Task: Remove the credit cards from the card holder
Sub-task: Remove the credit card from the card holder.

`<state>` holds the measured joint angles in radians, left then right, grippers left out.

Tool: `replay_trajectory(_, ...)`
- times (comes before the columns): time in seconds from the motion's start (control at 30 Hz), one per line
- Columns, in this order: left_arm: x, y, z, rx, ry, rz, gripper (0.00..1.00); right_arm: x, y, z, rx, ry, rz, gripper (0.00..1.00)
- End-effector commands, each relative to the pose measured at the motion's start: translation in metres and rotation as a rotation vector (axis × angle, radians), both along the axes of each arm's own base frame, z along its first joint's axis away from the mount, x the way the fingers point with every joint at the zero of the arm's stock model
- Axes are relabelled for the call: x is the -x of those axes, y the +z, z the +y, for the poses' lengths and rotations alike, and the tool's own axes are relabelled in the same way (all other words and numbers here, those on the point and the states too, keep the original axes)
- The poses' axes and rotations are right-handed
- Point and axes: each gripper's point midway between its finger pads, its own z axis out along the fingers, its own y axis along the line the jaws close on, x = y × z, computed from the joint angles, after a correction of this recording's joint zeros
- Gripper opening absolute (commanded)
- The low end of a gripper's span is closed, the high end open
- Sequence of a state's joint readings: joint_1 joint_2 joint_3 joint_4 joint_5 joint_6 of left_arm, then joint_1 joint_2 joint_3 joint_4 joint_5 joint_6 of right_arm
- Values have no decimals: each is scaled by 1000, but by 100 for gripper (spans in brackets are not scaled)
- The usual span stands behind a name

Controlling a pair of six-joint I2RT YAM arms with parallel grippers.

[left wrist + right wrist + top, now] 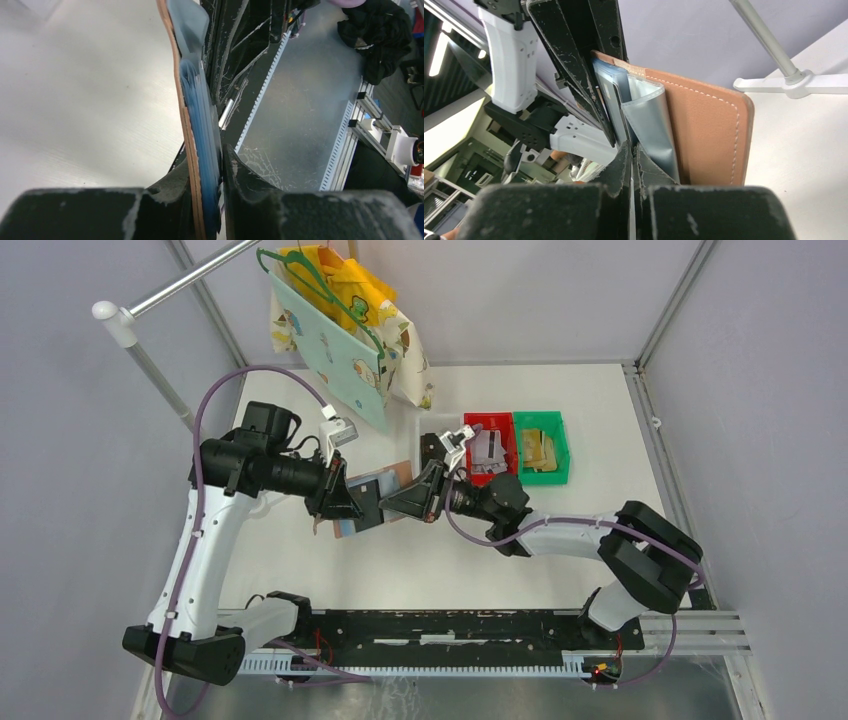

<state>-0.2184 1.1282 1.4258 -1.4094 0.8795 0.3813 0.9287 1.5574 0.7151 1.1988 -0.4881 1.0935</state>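
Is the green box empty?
No, the green bin has gold-tan cards lying inside it, as the top view shows.

White table [400, 560], top view. Three open bins stand directly on its far right part, side by side in a row: a clear bin [425, 430], a red bin [490, 472] and a green bin [541, 475]. The white foot of a rail stand [794, 82] rests on the tabletop.

The card holder [709, 130] looks matt stitched leather, its pockets [651, 125] glossy plastic.
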Motion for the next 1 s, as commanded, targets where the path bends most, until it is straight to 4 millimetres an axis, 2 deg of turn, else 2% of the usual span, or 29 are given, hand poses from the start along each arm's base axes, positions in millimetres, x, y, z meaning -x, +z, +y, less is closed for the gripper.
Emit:
replay_trajectory(0.0, 8, 32, -14, 124, -94, -91, 27, 16, 29, -15, -166, 44, -10, 0)
replay_trajectory(0.17, 13, 34, -15, 142, -130, -98, 26, 24, 41, -29, -243, 55, -18, 0)
replay_trajectory(0.37, 16, 39, -17, 158, -145, -95, 18, 27, 42, -37, -250, 35, -34, 0)
replay_trajectory(0.73, 15, 42, -17, 156, -140, -95, 19, 25, 42, -44, -232, -8, -60, 0)
replay_trajectory(0.83, 13, 42, -18, 159, -118, -75, 19, 28, 49, -40, -232, 9, -88, 23)
replay_trajectory(0.97, 10, 46, -21, 177, -91, -48, 18, 25, 48, -30, -178, -14, -113, 32)
